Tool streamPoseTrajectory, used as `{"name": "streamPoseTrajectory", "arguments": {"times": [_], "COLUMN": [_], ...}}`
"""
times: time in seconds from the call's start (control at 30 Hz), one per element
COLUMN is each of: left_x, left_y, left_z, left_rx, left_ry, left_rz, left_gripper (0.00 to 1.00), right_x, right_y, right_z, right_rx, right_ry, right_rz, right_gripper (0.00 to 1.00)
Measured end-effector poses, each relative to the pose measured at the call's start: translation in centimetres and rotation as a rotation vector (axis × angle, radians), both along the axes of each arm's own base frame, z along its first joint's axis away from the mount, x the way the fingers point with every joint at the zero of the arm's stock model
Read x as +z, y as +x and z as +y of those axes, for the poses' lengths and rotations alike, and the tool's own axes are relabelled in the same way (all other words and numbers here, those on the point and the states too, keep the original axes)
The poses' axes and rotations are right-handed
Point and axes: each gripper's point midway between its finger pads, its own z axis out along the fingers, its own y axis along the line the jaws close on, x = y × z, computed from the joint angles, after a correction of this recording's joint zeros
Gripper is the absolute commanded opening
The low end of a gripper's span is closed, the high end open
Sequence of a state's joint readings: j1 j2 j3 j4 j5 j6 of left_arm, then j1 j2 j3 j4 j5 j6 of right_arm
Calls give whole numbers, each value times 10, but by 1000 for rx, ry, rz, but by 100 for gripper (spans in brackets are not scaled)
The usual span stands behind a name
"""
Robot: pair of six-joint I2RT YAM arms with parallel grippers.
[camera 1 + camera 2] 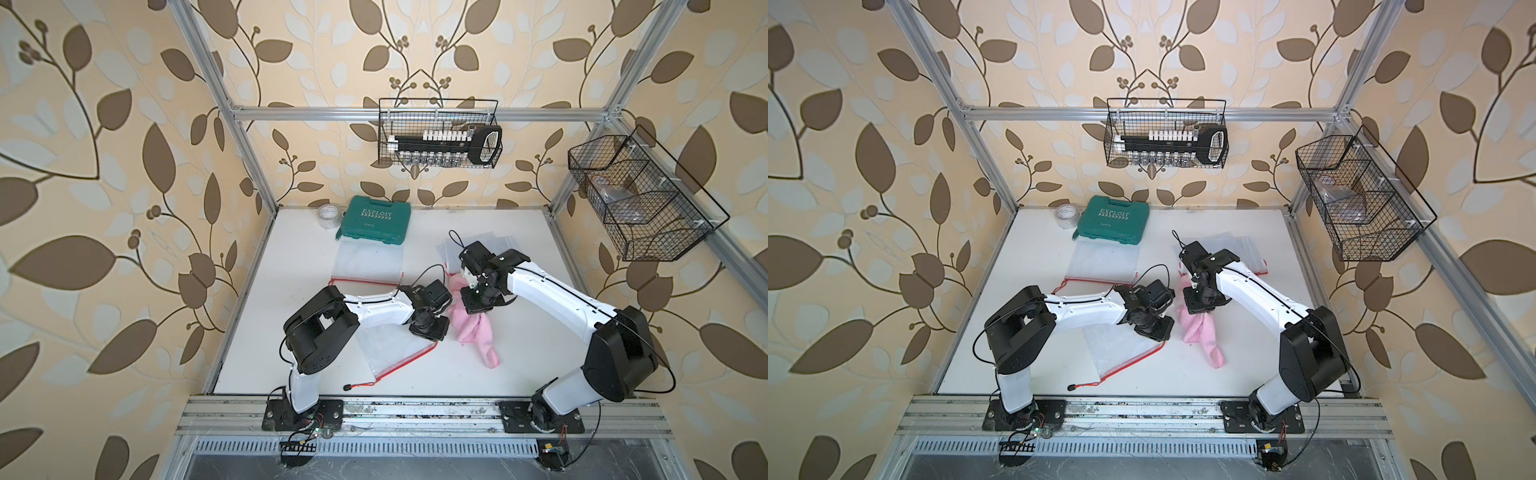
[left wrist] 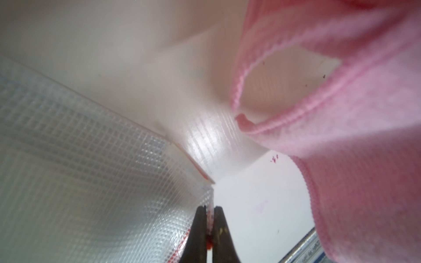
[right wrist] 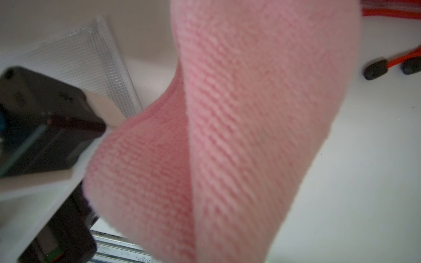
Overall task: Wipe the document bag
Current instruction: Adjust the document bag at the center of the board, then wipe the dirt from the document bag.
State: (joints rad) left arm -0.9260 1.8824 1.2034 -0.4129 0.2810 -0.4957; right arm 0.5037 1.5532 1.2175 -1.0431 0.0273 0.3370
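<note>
I see the bag (image 1: 386,353) lying on the table (image 1: 291,257), at lower centre in both top views. The left gripper (image 2: 210,207) is clamped on its red-trimmed corner, jaws nearly together. Just right of it, the right gripper (image 1: 478,306) is closed on the pink cloth (image 1: 478,336), which trails onto the table.

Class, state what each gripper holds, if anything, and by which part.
Left gripper pinches the document bag at its red-trimmed corner. Right gripper grips the pink cloth by its bunched top; the rest hangs.
</note>
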Motion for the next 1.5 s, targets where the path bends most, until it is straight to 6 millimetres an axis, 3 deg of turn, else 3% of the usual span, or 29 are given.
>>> {"name": "streamPoseTrajectory", "arguments": {"times": [0.07,0.17,0.33,0.4,0.47,0.5,0.53,0.63,0.73,0.87,1.0,1.13,1.23,1.3,1.5], "left_x": [0,4,34,51,65,67,66,45,12,-19,-22,-22,-23,-22,-22], "left_y": [0,1,9,12,21,26,31,30,6,-17,-13,-10,-5,0,4], "left_z": [0,1,12,27,56,72,97,161,195,213,210,208,205,200,196], "left_rx": [-10,-19,22,78,194,258,343,559,656,700,721,740,755,759,759], "left_ry": [0,-1,-26,-39,-56,-61,-56,2,84,164,154,163,161,144,131], "left_rz": [-5,-19,-92,-114,-107,-98,-85,-20,74,168,176,193,202,204,207], "left_gripper": [43,51,52,42,16,7,1,0,0,0,0,0,0,0,0], "right_x": [0,2,19,28,33,33,32,23,13,-1,-26,-63,-94,-96,-82], "right_y": [-1,-2,4,8,10,11,11,9,0,-17,-35,-40,-35,-25,34], "right_z": [-1,-1,13,29,52,63,77,124,176,236,266,260,233,214,89], "right_rx": [-3,-3,32,69,116,138,164,247,335,433,473,418,339,282,54], "right_ry": [-3,-6,2,18,46,60,81,136,222,330,381,370,309,311,77], "right_rz": [5,8,-33,-55,-64,-61,-52,-13,29,103,194,280,326,329,171], "right_gripper": [0,0,0,0,0,0,0,0,0,0,0,0,0,0,0]}}
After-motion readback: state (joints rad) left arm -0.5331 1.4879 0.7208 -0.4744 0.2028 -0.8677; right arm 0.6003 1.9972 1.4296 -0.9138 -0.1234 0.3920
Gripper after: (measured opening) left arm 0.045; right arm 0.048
